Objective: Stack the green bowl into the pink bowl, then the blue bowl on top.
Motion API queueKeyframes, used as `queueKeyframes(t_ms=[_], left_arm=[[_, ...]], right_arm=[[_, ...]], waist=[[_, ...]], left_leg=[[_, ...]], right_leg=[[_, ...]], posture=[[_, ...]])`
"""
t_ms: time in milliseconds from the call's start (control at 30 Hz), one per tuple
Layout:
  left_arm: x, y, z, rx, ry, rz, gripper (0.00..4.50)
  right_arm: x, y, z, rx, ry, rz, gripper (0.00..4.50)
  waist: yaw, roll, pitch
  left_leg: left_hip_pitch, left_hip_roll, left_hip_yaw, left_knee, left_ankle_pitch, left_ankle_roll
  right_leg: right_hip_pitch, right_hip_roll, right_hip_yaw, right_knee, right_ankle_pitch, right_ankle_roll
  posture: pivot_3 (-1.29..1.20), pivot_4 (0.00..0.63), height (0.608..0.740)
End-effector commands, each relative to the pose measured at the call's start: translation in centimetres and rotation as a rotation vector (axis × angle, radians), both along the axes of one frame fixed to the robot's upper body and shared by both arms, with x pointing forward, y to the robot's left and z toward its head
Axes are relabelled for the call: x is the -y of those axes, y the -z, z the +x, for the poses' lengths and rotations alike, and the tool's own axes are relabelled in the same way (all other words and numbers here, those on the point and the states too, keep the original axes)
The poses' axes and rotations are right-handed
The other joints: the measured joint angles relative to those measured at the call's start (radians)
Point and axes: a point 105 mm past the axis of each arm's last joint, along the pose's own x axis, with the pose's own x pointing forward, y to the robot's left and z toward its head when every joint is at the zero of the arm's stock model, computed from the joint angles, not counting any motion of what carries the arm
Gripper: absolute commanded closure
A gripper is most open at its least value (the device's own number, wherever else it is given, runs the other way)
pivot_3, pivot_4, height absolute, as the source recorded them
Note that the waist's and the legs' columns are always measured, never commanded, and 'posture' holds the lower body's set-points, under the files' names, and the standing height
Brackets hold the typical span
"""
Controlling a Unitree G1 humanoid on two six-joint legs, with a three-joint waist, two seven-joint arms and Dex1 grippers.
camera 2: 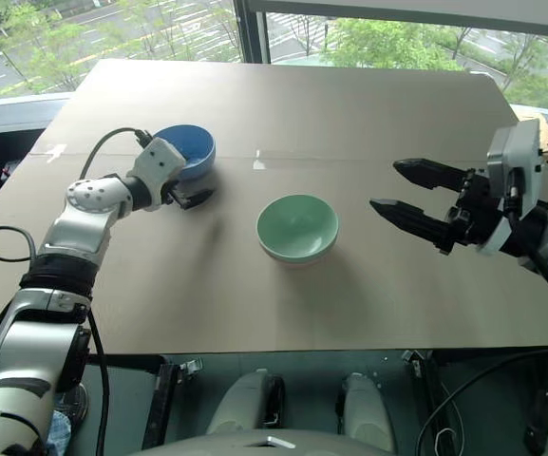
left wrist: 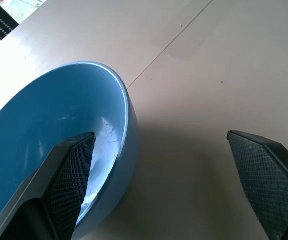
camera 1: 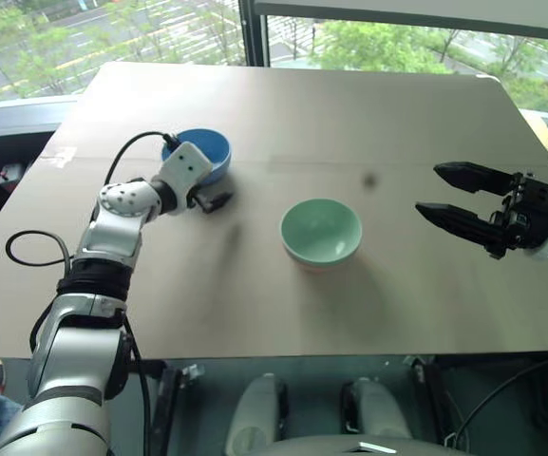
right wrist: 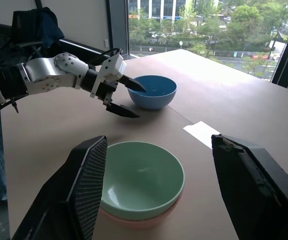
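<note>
Left tool [right wrist: 129, 99] straddles blue bowl [left wrist: 59, 130] rim — seemingly untouched.

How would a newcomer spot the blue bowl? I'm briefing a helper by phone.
On the tan table, look toward the far left part, where the left claw straddles a rim. That is the blue bowl: standing alone, unlike the green bowl nested in the pink bowl mid-table.

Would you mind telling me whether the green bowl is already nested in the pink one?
Yes. The green bowl sits upright inside the pink bowl, whose rim peeks out beneath it.
</note>
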Motion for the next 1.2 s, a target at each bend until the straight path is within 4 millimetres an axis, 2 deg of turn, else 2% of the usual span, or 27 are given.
queueKeyframes(t_ms=[33,367,400,467,600,800,900,1033,1200], left_arm=[[-0.2,-1.2,1.1,0.055,0.000,0.067,0.00],[-0.8,0.0,2.7,-0.009,-0.037,0.215,0.00],[-0.7,0.1,2.7,-0.017,-0.029,0.227,0.41],[-0.4,0.3,2.7,-0.027,-0.007,0.243,0.72],[0.0,0.3,2.8,-0.029,0.006,0.246,2.35],[0.2,0.4,2.8,-0.032,0.022,0.258,4.46],[0.6,0.0,2.9,-0.018,0.043,0.268,4.49],[2.5,-2.2,3.2,0.052,0.117,0.253,4.49],[6.9,-4.7,2.5,0.104,0.328,0.208,4.49]], right_arm=[[0.0,-0.9,-0.5,0.066,0.013,-0.016,1.01],[0.2,-0.9,-0.5,0.070,0.027,-0.016,1.01],[0.3,-0.9,-0.6,0.069,0.025,-0.018,0.99],[0.4,-0.9,-0.6,0.068,0.025,-0.018,0.99],[0.6,-0.8,-0.8,0.067,0.027,-0.019,0.99],[0.7,-0.7,-0.8,0.065,0.035,-0.023,0.99],[0.8,-0.7,-0.8,0.065,0.036,-0.026,0.99],[0.8,-0.7,-0.7,0.061,0.035,-0.028,0.99],[0.8,-0.5,-0.6,0.053,0.028,-0.033,0.99]], waist=[[0.000,0.000,0.000],[-0.001,0.000,0.000],[-0.001,0.000,0.000],[0.000,-0.001,0.000],[-0.001,-0.001,0.000],[0.001,-0.001,0.000],[0.000,-0.001,0.000],[0.002,-0.002,0.000],[0.001,-0.002,0.000]], left_leg=[[0.000,0.000,0.000,0.000,0.000,0.000],[-0.001,0.000,0.000,0.000,0.000,0.000],[-0.001,0.000,0.000,0.000,0.000,0.000],[-0.001,0.000,0.000,0.000,0.000,0.000],[-0.001,0.000,-0.001,0.001,0.000,0.000],[-0.001,0.000,-0.001,0.001,0.000,0.000],[-0.001,0.000,-0.001,0.002,0.000,0.000],[-0.001,0.000,-0.001,0.003,0.000,0.000],[-0.004,0.000,-0.002,0.004,-0.001,0.001]], right_leg=[[0.000,0.000,0.000,0.000,0.000,0.000],[0.000,0.000,-0.001,0.000,0.000,0.000],[0.000,0.000,-0.001,0.000,0.000,0.000],[0.000,0.000,-0.001,0.000,0.000,0.000],[0.000,0.000,-0.001,0.000,0.000,0.000],[0.000,0.000,-0.001,0.001,0.000,0.000],[0.000,-0.001,-0.001,0.001,0.000,0.000],[0.000,-0.001,-0.002,0.001,0.000,0.001],[0.000,-0.001,-0.003,0.000,0.000,0.001]], posture=[[0.00,0.150,0.740],[0.00,0.150,0.740],[0.00,0.150,0.740],[0.00,0.150,0.740],[0.00,0.150,0.740],[0.00,0.150,0.740],[0.00,0.150,0.740],[0.00,0.150,0.740],[0.00,0.150,0.740]])
